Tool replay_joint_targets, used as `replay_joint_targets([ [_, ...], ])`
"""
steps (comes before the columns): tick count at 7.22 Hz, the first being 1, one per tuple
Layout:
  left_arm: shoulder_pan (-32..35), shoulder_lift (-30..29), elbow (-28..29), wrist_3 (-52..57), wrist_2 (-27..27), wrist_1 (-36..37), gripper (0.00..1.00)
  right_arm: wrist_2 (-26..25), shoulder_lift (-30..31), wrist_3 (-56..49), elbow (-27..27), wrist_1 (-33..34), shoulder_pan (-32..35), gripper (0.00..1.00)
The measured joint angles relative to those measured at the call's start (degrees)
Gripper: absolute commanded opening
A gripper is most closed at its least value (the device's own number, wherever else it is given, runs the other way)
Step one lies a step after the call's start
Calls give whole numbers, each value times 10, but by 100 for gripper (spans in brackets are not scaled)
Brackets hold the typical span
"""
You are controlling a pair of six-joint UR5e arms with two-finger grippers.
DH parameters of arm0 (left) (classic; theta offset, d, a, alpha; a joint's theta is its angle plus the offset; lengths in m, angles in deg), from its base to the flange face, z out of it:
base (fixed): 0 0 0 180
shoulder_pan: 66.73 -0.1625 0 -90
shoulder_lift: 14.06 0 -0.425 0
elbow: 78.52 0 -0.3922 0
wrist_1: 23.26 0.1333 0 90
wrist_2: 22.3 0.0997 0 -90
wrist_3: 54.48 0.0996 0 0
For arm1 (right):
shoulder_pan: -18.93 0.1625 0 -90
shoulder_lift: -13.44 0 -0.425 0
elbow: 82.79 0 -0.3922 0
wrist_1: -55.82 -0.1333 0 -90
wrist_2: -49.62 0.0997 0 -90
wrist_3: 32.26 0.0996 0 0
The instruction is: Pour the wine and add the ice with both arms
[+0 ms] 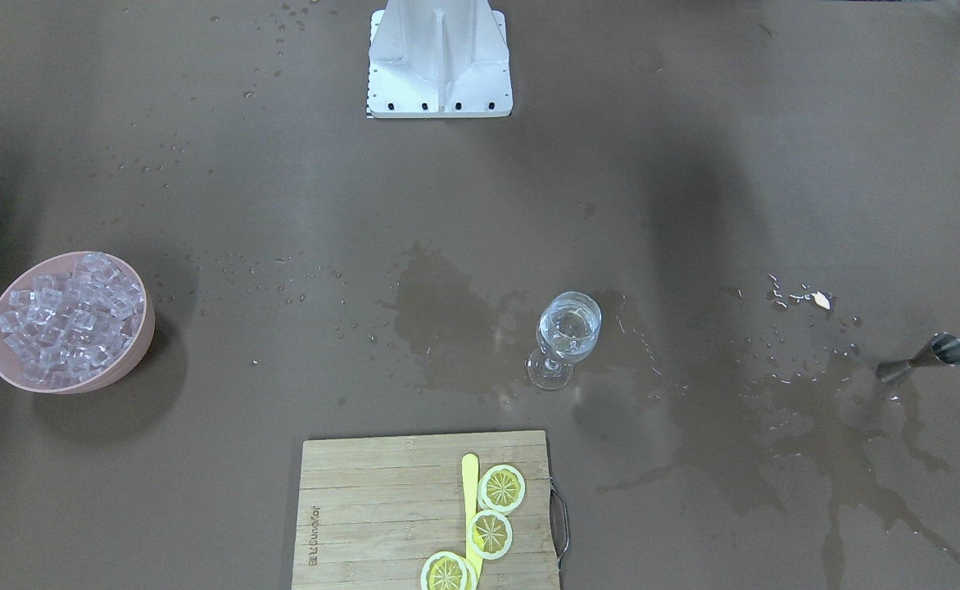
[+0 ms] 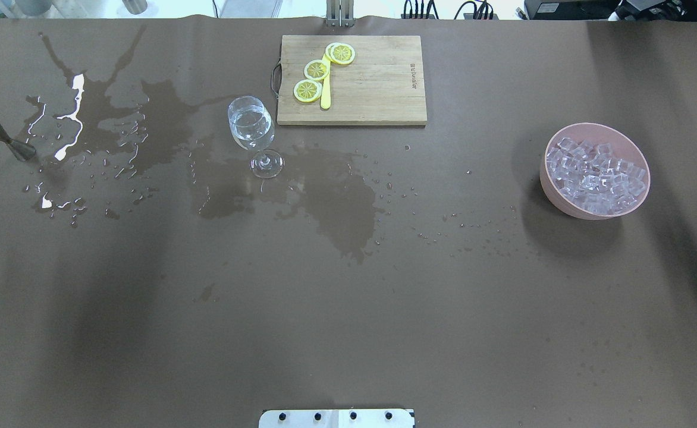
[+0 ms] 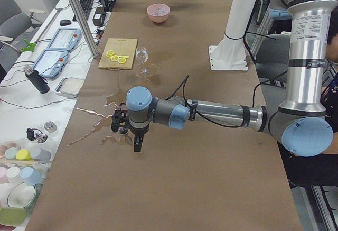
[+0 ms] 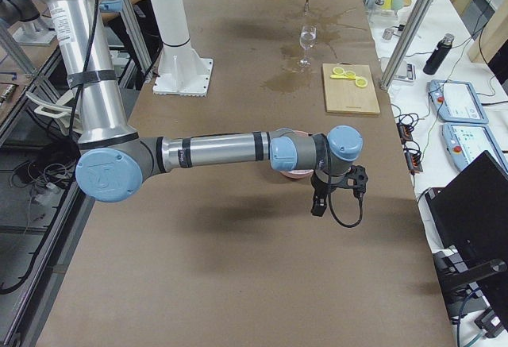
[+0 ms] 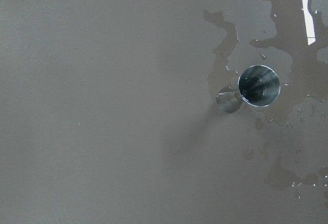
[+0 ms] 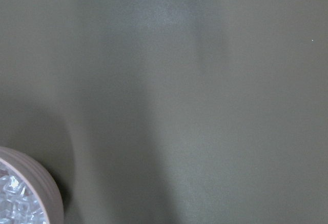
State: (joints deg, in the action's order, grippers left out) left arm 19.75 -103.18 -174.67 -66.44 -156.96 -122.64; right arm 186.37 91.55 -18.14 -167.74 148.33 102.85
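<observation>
Above the wet counter, with my left claw and right claw apart, I should centre over the upright jigger before descending; ice fills the pink bowl.

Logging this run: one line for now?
jigger standing | wine glass part-filled | ice in pink bowl | left gripper, right gripper aloft
</observation>
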Motion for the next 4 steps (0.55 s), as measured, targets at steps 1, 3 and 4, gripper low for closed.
replay_joint_targets([
  [1, 0, 0, 1, 0, 0, -1, 98, 0, -1, 1, 1, 0, 0, 100],
  [3, 0, 5, 5, -1, -2, -2, 98, 0, -3, 1, 8, 0, 0, 100],
  [4, 1, 8, 6, -1, -3, -2, 98, 1, -5, 0, 14, 0, 0, 100],
])
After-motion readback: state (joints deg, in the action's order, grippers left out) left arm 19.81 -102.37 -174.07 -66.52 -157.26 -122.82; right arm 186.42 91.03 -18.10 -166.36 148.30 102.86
